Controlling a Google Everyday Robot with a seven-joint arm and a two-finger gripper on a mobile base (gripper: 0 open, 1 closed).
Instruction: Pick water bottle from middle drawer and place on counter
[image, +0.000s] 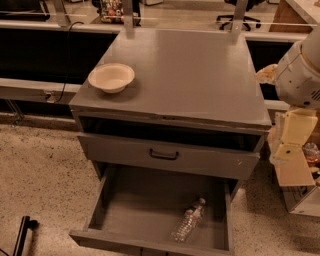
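The water bottle (189, 220), clear with a pale cap, lies on its side on the floor of the open middle drawer (145, 200), towards its front right, cap pointing to the back right. The grey counter (185, 70) tops the cabinet above. My arm's white joint (300, 75) and cream links stand at the right edge of the view, beside the cabinet. My gripper (289, 150) hangs there, right of the drawer front and well above and to the right of the bottle, holding nothing that shows.
A cream bowl (111, 76) sits on the counter's left side. Two metal posts (239, 15) rise at its rear edge. A closed drawer front with a black handle (164, 155) is above the open drawer. A box (300, 195) stands on the floor at right.
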